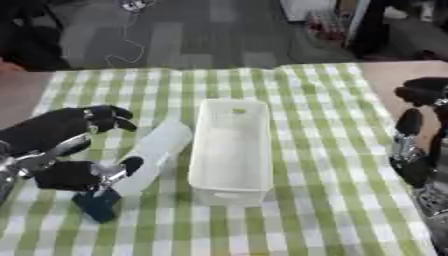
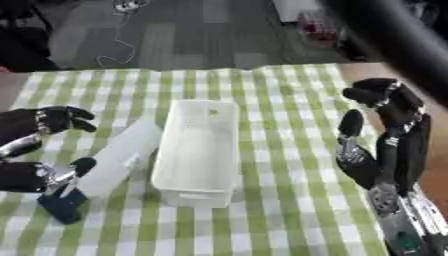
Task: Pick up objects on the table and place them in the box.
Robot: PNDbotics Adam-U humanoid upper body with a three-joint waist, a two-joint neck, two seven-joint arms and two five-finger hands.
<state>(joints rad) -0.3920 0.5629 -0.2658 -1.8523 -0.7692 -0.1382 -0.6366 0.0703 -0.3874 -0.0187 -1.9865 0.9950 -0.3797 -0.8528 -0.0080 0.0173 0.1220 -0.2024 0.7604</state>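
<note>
Left eye view: left hand (image 1: 74, 150) open above tilted white plastic bottle with dark blue cap (image 1: 149, 157), just left of empty white plastic box (image 1: 231, 150) on checked cloth (image 1: 324, 150). Best lifted first, then carried over the rim.

Right eye view: right hand (image 2: 385, 145) relaxed, idle, empty.

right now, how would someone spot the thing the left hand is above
Start at the green and white checked tablecloth and find the white box in its middle. Just left of the box, a long white bottle-like object lies slanted with the left hand open above it. Unlike the open rectangular box, it is slim and rounded, with a dark blue end nearest the robot.
</note>
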